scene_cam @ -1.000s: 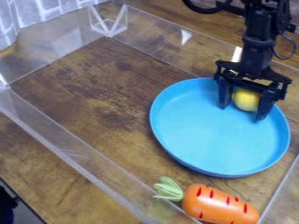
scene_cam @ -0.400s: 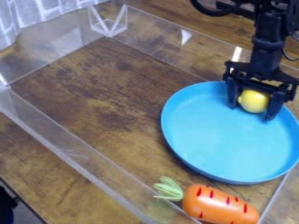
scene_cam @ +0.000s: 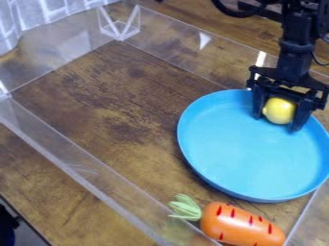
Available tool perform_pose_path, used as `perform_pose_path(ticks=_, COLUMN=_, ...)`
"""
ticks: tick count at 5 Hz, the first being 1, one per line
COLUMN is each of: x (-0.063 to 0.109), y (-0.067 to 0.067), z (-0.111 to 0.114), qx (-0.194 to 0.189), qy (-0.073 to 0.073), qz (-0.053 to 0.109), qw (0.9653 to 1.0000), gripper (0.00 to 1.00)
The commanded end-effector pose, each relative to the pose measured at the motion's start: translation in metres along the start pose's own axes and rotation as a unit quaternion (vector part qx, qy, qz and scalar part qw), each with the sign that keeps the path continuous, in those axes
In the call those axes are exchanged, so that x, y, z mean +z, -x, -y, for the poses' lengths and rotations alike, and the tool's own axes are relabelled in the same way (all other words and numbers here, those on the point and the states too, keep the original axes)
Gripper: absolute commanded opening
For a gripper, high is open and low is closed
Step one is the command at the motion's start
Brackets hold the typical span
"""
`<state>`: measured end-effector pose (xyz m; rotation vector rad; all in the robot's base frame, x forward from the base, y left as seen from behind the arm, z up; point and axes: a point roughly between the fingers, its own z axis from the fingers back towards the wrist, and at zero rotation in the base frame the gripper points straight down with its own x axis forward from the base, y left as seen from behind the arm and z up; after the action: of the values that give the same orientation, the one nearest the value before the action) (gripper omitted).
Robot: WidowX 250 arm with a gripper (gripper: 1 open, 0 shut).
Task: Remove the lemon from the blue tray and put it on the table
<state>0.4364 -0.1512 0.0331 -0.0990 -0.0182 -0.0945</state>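
There is one pincer (scene_cam: 280, 113), and between its fingers one lemon (scene_cam: 278, 110). Beneath the pincer lies one blue tray (scene_cam: 252, 149). One toy carrot (scene_cam: 241, 226) lies well apart from the pincer, past the tray's far side from it. One table (scene_cam: 110, 106) carries them.

A clear barrier (scene_cam: 64, 149) is seen with its panels joined at a far corner. Beyond its far-left side, a pale, striped surface (scene_cam: 29, 15) is partly shown. Light is reflected along its edges, and a dark area (scene_cam: 15, 233) is left unclear outside its near-left side.
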Motion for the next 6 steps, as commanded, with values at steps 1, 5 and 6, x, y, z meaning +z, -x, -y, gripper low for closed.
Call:
perform_pose_path(ticks=1, x=0.023, y=-0.008, z=0.012, qx=-0.018, qy=0.003, qz=0.032, qw=0.9993, gripper=0.00)
perform_pose_path(ticks=5, x=0.035, y=-0.007, z=0.016, qx=-0.036, qy=-0.005, qz=0.034, qw=0.9988, gripper=0.00)
perform_pose_path(ticks=6, x=0.039, y=-0.007, z=0.017, qx=-0.040, qy=-0.006, qz=0.035, qw=0.9986, gripper=0.00)
